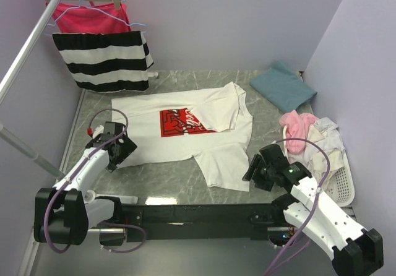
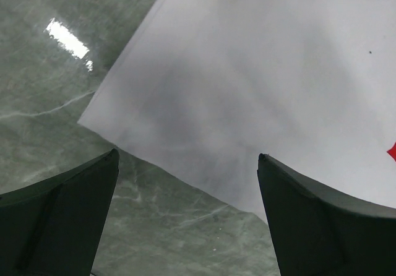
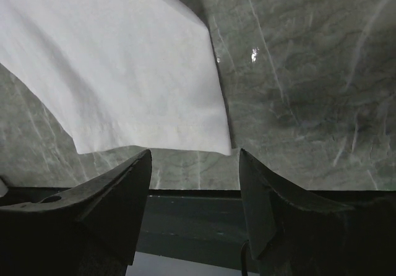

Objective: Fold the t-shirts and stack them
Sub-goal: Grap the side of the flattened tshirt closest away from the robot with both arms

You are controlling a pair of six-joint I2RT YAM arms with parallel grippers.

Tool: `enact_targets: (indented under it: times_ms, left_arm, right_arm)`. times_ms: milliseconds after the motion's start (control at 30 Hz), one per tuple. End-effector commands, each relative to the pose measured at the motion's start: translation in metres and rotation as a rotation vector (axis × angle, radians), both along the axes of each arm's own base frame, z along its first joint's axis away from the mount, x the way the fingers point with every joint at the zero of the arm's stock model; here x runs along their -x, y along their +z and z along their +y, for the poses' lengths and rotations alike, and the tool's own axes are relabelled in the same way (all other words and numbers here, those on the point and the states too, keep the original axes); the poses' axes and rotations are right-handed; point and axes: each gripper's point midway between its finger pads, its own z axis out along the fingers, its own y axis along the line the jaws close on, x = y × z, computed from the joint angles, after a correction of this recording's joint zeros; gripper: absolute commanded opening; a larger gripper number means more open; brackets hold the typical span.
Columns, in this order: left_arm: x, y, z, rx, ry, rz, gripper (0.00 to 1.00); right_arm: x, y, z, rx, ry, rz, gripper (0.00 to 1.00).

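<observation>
T-shirt (image 1: 210,112) spread flat for folding; left end effector (image 1: 125,151) at its eight o'clock, right end effector (image 1: 252,169) at four, both gaping, empty, poised over its edges.

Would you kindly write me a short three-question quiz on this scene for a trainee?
1. True or false: the left gripper is shut on the white t-shirt.
2. The teal t-shirt is: A hanging up; B folded on the table, far right; C draped over the white t-shirt.
3. Fill in: the pink garment lies in the white ____.
Key: 1 false, it is open; 2 B; 3 basket.
</observation>
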Motion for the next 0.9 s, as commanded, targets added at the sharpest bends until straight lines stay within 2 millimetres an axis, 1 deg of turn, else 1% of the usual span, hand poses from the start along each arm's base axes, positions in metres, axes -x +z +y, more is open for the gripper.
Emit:
enact_targets:
  times_ms: [0, 133, 167, 300, 400, 467, 500, 533, 567, 600, 633, 667, 700, 733, 767, 800, 833, 867]
  left_arm:
    - [0.013, 0.001, 0.01, 0.001, 0.145, 0.0, 0.99]
    - [0.014, 0.001, 0.005, 0.045, 0.156, -0.014, 0.99]
    - [0.015, -0.002, -0.002, 0.079, 0.137, -0.003, 0.99]
    - [0.023, -0.024, -0.015, 0.141, 0.096, 0.052, 0.99]
    - [0.025, -0.031, -0.012, 0.122, 0.096, 0.069, 0.99]
    - [0.025, -0.032, -0.01, 0.111, 0.099, 0.069, 0.97]
    - [0.025, -0.033, -0.008, 0.097, 0.105, 0.069, 0.96]
    - [0.026, -0.033, -0.006, 0.091, 0.106, 0.068, 0.91]
    - [0.025, -0.031, -0.006, 0.088, 0.108, 0.059, 0.89]
    - [0.025, -0.031, -0.005, 0.086, 0.11, 0.053, 0.86]
    - [0.025, -0.031, -0.004, 0.079, 0.111, 0.047, 0.8]
    - [0.023, -0.029, -0.004, 0.079, 0.11, 0.033, 0.77]
    - [0.023, -0.028, -0.004, 0.079, 0.109, 0.031, 0.72]
    - [0.023, -0.028, -0.003, 0.075, 0.109, 0.028, 0.61]
    - [0.023, -0.027, -0.004, 0.076, 0.105, 0.022, 0.55]
    - [0.023, -0.028, -0.004, 0.076, 0.104, 0.023, 0.47]
    - [0.023, -0.027, -0.004, 0.075, 0.103, 0.019, 0.28]
    - [0.023, -0.028, -0.005, 0.075, 0.1, 0.021, 0.17]
  right_arm:
    - [0.01, -0.007, -0.009, 0.025, -0.061, 0.04, 0.66]
    - [0.015, -0.016, -0.006, 0.006, -0.063, 0.064, 0.66]
    - [0.014, -0.016, -0.004, 0.0, -0.063, 0.061, 0.66]
    - [0.016, -0.025, -0.002, -0.001, -0.048, 0.095, 0.66]
    - [0.012, -0.029, 0.003, -0.017, -0.038, 0.087, 0.65]
    - [0.006, -0.031, 0.006, -0.027, -0.036, 0.071, 0.65]
    - [0.006, -0.034, 0.005, -0.015, -0.034, 0.083, 0.65]
    - [0.005, -0.035, 0.006, -0.017, -0.035, 0.083, 0.64]
    - [0.0, -0.036, 0.009, -0.028, -0.028, 0.069, 0.63]
    - [0.001, -0.039, 0.009, -0.02, -0.022, 0.083, 0.62]
    - [0.0, -0.041, 0.011, -0.021, -0.016, 0.086, 0.59]
    - [-0.005, -0.043, 0.014, -0.031, -0.009, 0.07, 0.53]
    - [-0.004, -0.046, 0.015, -0.029, -0.001, 0.089, 0.49]
    - [-0.004, -0.048, 0.016, -0.029, 0.002, 0.096, 0.45]
    - [-0.008, -0.049, 0.019, -0.039, 0.01, 0.084, 0.35]
    - [-0.007, -0.052, 0.019, -0.036, 0.017, 0.098, 0.29]
    - [-0.008, -0.054, 0.019, -0.032, 0.019, 0.1, 0.24]
    - [-0.012, -0.052, 0.021, -0.034, 0.022, 0.09, 0.12]
